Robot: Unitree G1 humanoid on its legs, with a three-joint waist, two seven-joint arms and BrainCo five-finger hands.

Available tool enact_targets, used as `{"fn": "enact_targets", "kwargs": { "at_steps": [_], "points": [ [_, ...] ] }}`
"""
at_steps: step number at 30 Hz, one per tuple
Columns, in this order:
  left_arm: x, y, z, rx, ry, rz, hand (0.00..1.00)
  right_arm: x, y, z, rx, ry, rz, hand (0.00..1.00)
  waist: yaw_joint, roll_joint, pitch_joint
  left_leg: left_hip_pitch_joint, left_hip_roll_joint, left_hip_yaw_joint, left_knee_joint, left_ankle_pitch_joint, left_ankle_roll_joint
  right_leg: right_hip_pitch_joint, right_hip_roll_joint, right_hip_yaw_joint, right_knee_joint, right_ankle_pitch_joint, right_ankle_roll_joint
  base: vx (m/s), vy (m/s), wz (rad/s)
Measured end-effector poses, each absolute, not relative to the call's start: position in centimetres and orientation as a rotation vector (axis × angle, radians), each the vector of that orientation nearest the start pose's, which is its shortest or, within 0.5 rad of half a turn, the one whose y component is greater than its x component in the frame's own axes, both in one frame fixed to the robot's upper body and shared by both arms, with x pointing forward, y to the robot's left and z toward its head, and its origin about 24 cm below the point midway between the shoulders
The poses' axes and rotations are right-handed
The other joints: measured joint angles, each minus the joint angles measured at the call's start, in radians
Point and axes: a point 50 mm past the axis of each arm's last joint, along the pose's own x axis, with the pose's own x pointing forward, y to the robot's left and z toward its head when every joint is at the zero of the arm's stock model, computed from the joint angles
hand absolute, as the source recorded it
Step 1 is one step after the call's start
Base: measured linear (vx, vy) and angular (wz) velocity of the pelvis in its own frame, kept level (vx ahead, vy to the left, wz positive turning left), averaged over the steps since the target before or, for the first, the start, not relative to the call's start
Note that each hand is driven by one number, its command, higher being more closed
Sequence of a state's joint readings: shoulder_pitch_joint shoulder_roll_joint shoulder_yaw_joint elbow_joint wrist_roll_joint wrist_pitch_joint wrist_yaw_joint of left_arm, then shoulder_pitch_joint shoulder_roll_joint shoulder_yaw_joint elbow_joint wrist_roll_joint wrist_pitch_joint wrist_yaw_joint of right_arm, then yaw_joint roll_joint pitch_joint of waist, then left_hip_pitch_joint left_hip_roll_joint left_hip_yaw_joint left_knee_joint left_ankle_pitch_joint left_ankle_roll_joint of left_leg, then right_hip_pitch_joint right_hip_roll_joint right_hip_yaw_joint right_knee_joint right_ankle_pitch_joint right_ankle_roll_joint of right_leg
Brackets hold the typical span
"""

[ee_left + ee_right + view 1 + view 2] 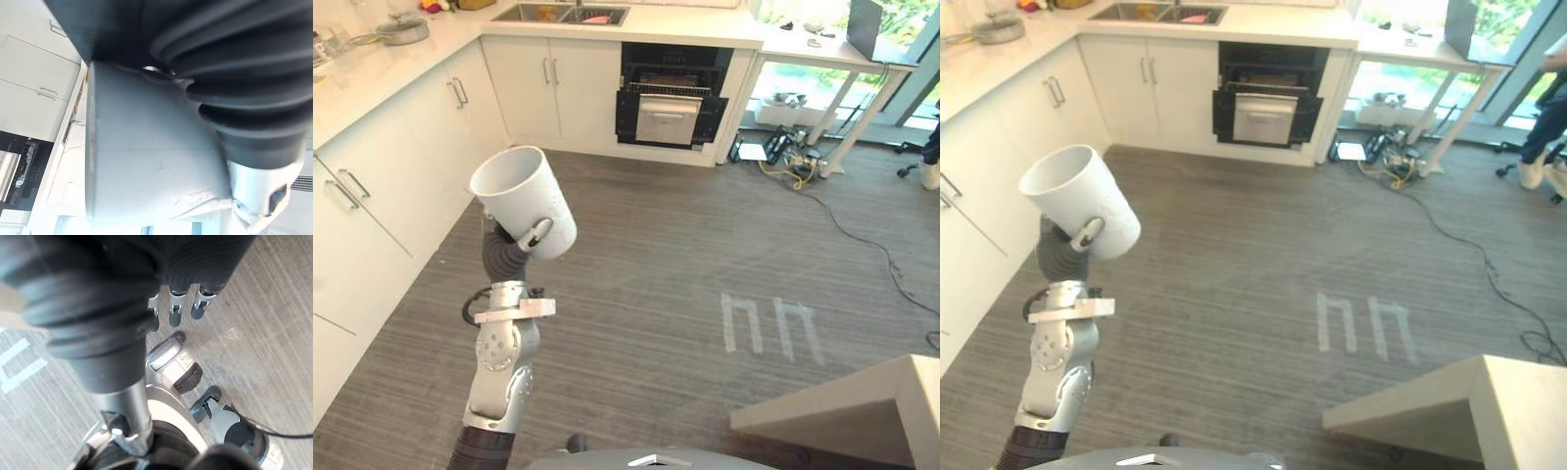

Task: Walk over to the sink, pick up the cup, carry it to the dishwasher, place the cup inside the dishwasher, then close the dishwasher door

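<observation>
A white cup (522,196) is raised over the grey floor at my left, tilted with its mouth up and to the left. My left hand (536,234) is shut on its lower side, a finger curled against the wall. Up close, the cup (146,161) lies against the left hand's dark cover (234,73). The dishwasher (671,98) stands open at the far end of the room, its dark inside showing and its door down. The sink (558,14) is set in the counter left of it. My right hand (176,308) hangs over the floor with relaxed fingers, holding nothing.
White cabinets (382,186) line the left side, with a pan (403,31) on the counter above. A desk (822,44) with cables (793,162) beneath stands at the far right. A white table corner (862,411) juts in at lower right. A person's legs (1538,147) show at the right edge.
</observation>
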State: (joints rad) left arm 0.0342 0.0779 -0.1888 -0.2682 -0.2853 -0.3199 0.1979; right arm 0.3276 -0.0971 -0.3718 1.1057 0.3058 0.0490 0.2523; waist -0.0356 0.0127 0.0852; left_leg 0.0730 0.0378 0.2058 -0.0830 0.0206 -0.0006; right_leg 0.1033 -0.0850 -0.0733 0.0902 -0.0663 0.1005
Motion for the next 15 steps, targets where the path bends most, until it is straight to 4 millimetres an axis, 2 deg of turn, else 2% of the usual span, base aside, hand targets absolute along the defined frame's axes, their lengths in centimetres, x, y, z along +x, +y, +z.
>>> {"fn": "enact_targets", "kwargs": {
  "at_steps": [2,4,5,6,8,9,11,12,13,15],
  "points": [
    [23.0,12.7,11.8,-0.317,-0.474,-0.01,1.0,-2.5,-22.0,-16.8,0.519,1.272,-0.476,0.0,-0.002,0.007,-0.004,-0.007,0.029,0.027,0.001,0.01,-0.017,0.002,0.018,-0.017,0.0,0.0,0.0,0.06,-0.1,0.37],
    [22.9,12.6,12.2,-0.318,-0.488,-0.016,1.0,-1.9,-22.4,-16.7,0.497,1.273,-0.454,0.0,-0.012,0.007,-0.005,-0.071,0.073,0.131,0.116,-0.031,0.001,0.004,0.02,-0.071,0.0,-0.001,-0.001,0.06,-0.102,0.64],
    [22.9,12.5,12.3,-0.319,-0.489,-0.019,1.0,-1.9,-22.6,-16.7,0.489,1.275,-0.449,0.0,-0.015,0.01,-0.006,-0.092,0.086,0.163,0.159,-0.036,0.005,0.006,0.019,-0.088,0.0,-0.004,-0.006,0.03,-0.045,0.81],
    [22.9,12.5,12.3,-0.317,-0.493,-0.033,1.0,-1.7,-22.8,-16.7,0.485,1.269,-0.451,0.0,-0.015,0.01,-0.006,-0.115,0.089,0.212,0.217,-0.046,-0.011,0.025,0.01,-0.125,0.0,-0.022,-0.029,0.01,-0.003,0.84],
    [22.8,12.6,12.3,-0.322,-0.491,-0.047,1.0,-1.7,-22.9,-16.6,0.485,1.26,-0.459,0.0,-0.012,0.0,-0.006,-0.1,0.057,0.205,0.214,-0.046,-0.006,0.058,-0.016,-0.159,0.003,-0.054,-0.026,-0.01,0.024,0.68],
    [22.7,12.6,12.4,-0.321,-0.504,-0.059,1.0,-1.6,-23.2,-16.6,0.478,1.256,-0.46,0.0,0.001,-0.003,-0.006,-0.087,0.031,0.197,0.184,-0.036,0.001,0.068,-0.034,-0.161,0.004,-0.072,-0.02,-0.04,0.032,0.34],
    [22.3,12.8,12.5,-0.323,-0.521,-0.064,1.0,-1.5,-23.7,-16.4,0.469,1.244,-0.458,0.0,0.003,-0.001,-0.009,-0.032,-0.019,0.185,0.054,0.009,0.016,0.073,-0.059,-0.16,0.004,-0.086,-0.009,-0.05,0.054,0.27],
    [22.2,12.8,12.6,-0.328,-0.533,-0.07,1.0,-1.4,-23.9,-16.4,0.469,1.23,-0.467,0.0,-0.01,0.004,-0.011,-0.002,-0.036,0.191,-0.01,0.029,0.028,0.073,-0.064,-0.163,0.003,-0.086,-0.008,-0.04,0.098,0.47],
    [22.2,12.8,12.8,-0.321,-0.551,-0.08,1.0,-1.0,-24.1,-16.3,0.475,1.203,-0.478,0.0,-0.035,0.011,-0.005,0.0,-0.039,0.179,-0.009,0.061,0.019,0.082,-0.067,-0.166,0.014,-0.087,-0.008,-0.05,0.084,0.45],
    [22.2,12.9,12.6,-0.313,-0.547,-0.08,1.0,-0.9,-24.0,-16.2,0.477,1.196,-0.478,0.0,-0.042,0.009,-0.005,0.007,-0.042,0.174,-0.01,0.064,0.023,0.082,-0.066,-0.165,0.025,-0.089,-0.011,-0.06,0.046,0.16]
  ]
}}
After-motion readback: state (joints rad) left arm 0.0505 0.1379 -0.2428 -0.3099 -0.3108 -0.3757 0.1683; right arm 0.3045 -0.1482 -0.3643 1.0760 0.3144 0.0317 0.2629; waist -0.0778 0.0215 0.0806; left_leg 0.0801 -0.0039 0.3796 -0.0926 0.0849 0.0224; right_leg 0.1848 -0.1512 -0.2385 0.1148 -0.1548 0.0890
